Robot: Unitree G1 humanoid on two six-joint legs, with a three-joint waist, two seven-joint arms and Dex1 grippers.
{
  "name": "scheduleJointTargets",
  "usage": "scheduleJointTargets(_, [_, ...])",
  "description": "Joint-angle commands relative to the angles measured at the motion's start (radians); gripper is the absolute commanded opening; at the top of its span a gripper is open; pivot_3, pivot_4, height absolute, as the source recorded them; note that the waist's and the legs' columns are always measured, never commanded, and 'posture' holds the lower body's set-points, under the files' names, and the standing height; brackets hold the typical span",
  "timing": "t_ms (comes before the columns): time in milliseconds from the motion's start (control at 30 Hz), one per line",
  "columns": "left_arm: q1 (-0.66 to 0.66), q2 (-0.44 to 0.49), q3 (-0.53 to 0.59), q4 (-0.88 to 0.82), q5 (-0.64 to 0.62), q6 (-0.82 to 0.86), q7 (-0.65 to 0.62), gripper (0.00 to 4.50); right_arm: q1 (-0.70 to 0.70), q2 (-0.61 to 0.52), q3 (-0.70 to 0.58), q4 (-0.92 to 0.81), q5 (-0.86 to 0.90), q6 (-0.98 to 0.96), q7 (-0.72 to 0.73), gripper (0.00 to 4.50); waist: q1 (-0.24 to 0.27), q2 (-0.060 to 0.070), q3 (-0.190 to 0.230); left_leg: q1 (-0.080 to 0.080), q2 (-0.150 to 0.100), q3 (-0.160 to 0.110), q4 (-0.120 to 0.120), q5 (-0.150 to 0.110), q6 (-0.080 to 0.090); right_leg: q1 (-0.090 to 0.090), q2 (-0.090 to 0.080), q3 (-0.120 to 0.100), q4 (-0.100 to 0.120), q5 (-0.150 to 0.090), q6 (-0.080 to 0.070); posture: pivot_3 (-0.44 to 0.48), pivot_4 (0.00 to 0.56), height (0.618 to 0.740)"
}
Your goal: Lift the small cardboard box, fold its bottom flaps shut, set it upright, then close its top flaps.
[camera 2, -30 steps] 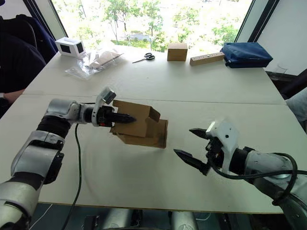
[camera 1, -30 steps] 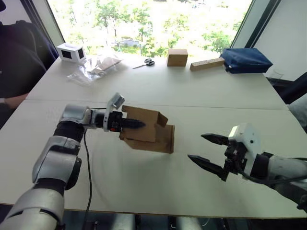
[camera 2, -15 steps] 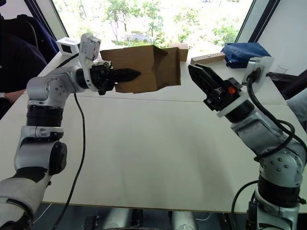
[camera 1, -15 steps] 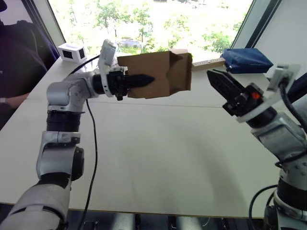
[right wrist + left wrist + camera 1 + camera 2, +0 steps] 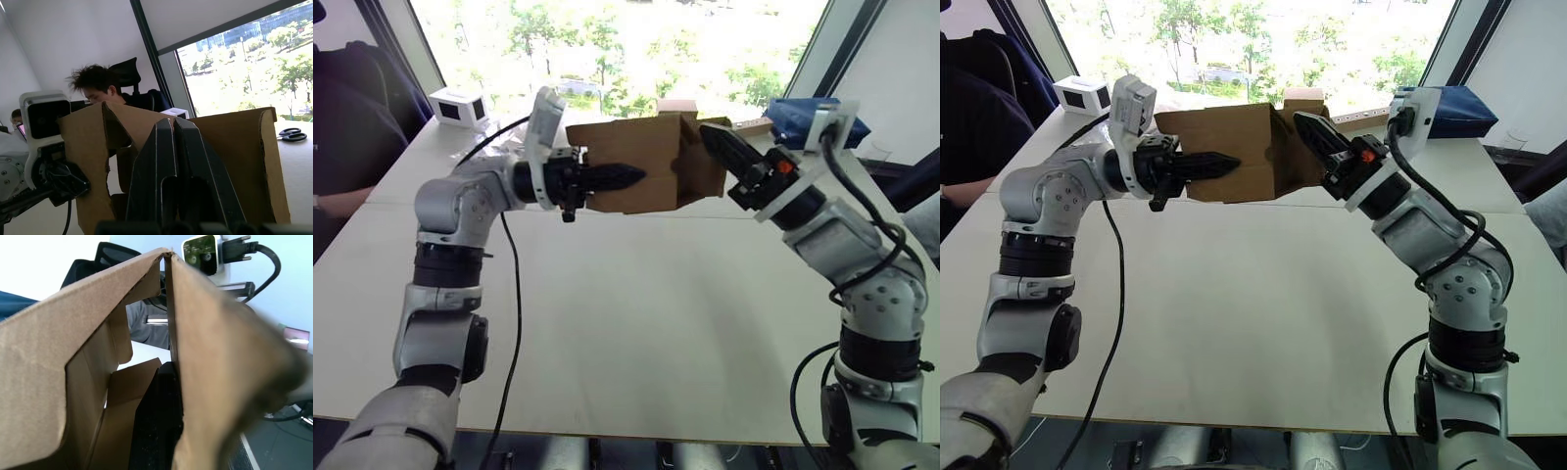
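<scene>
Cardboard box (image 5: 641,171) aloft, one; two claws: left (image 5: 625,177), right (image 5: 717,147)

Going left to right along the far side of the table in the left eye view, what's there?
White box with dark panels → clear plastic bag → another cardboard box, partly hidden behind the held one → blue bag.

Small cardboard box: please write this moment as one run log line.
small cardboard box: held above the table | left gripper: shut on one box wall | right gripper: shut, at the box's open end | flaps: unfolded
</scene>
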Motion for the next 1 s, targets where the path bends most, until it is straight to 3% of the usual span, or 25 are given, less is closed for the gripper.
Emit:
scheduleJointTargets(33, [-0.015,0.016,0.003,-0.033,-0.029,-0.001,-0.001,0.00,-0.019,0.019,-0.014,-0.015,-0.006,-0.016,0.014,0.06,-0.001,0.000,0.000,0.000,0.000,0.000,0.000,0.000,0.000,0.000,0.000,0.000,0.000,0.000,0.000,0.000,0.150,0.740])
scheduleJointTargets(1000, [-0.039,0.005,-0.060,0.015,-0.018,-0.015,-0.019,0.00,-0.010,0.093,0.053,-0.048,-0.078,0.007,0.128,0.06,-0.001,0.000,0.000,0.000,0.000,0.000,0.000,0.000,0.000,0.000,0.000,0.000,0.000,0.000,0.000,0.000,0.150,0.740])
